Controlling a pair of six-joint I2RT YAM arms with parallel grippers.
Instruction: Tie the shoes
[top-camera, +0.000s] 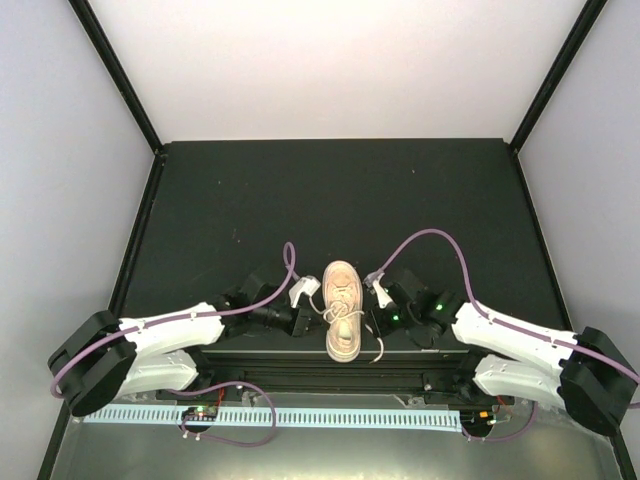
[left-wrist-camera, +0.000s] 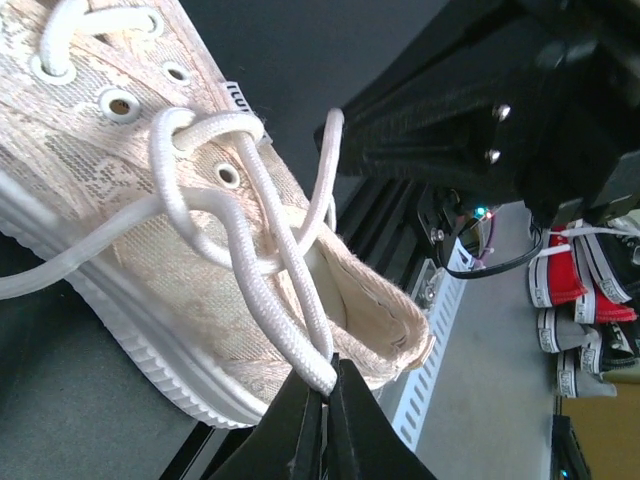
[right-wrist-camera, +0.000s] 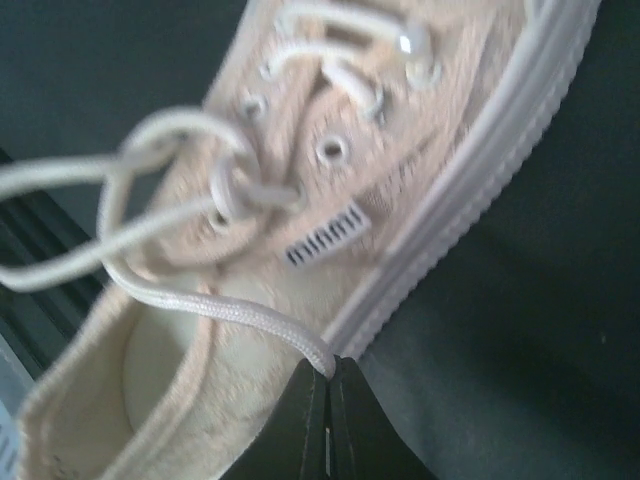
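The sneaker (top-camera: 343, 305) lies sole down at the 6 o'clock edge of the desk (top-camera: 330, 190). Its toe points to 12 o'clock and its heel rests over the dark rail there. Its off-white laces (top-camera: 346, 317) cross each other over the tongue, and no bow shows.

The left tool (top-camera: 303, 292) sits at the shoe's 9 o'clock and the right tool (top-camera: 377, 287) at its 3 o'clock, both just beside the sole. In the left wrist view, the left tool's fingers are pressed together on a loop of the laces, just beside the heel collar. In the right wrist view, the right tool is likewise clamped on one strand, near the sole's edge beside the small label.

A white slotted duct (top-camera: 300, 415) runs along the near side at 6 o'clock. Red-and-white shoes (left-wrist-camera: 575, 275) stand off the desk at 3 o'clock in the left wrist view.
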